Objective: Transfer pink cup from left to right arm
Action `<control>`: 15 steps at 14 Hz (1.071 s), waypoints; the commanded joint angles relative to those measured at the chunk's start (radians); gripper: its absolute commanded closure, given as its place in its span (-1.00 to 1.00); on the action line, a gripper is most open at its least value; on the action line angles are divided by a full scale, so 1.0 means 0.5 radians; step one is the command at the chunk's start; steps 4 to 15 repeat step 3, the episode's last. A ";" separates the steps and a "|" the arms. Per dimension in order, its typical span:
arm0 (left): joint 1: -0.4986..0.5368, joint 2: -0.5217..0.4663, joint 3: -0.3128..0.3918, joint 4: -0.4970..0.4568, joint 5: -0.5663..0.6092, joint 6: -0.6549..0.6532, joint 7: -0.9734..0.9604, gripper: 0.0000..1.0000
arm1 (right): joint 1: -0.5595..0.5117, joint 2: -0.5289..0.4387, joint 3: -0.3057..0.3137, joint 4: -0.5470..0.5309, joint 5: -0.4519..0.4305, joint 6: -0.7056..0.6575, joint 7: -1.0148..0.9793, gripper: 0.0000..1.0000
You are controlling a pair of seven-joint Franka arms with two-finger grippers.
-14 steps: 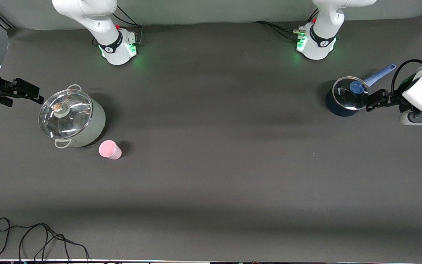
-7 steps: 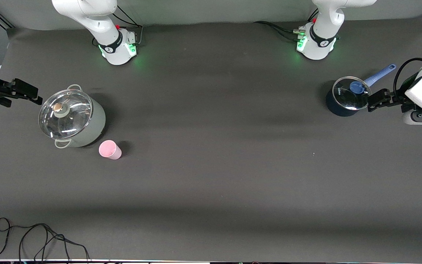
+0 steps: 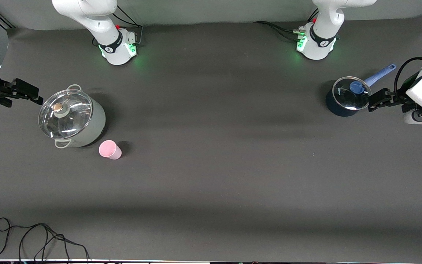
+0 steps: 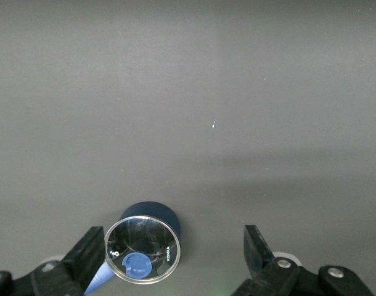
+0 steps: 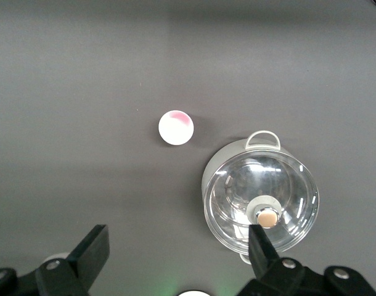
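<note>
In place the open left gripper (image 3: 376,101) was held, beside a blue pan (image 3: 345,96). Upright by the grey pot (image 3: 72,119) the cup (image 3: 109,149) was seen; the open right gripper (image 3: 22,91) was held waiting nearby.

A robotics lab: two arm bases (image 3: 117,49) bolted on a dark-clothed table (image 3: 218,176), loose cable (image 3: 39,238).

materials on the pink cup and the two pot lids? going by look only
Pink cup: likely plastic, matte; flat even pink, no glare.
Lid on the grey pot: glass with a metal rim; see-through dome with bright reflections, and a tan knob, maybe wood.
Lid on the dark blue pot: glass too; clear and shiny, with a blue knob, probably plastic.
</note>
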State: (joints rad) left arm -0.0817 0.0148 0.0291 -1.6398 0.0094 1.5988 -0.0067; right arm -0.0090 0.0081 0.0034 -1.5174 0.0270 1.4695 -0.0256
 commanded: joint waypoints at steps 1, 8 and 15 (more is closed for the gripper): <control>-0.042 0.010 0.028 0.058 -0.016 -0.071 -0.017 -0.99 | 0.021 0.030 -0.004 0.062 -0.042 -0.040 -0.010 -0.99; -0.045 0.010 0.028 0.061 -0.016 -0.096 -0.017 -0.99 | 0.021 0.030 -0.004 0.062 -0.042 -0.040 -0.010 -0.99; -0.045 0.010 0.028 0.061 -0.016 -0.096 -0.017 -0.99 | 0.021 0.030 -0.004 0.062 -0.042 -0.040 -0.010 -0.99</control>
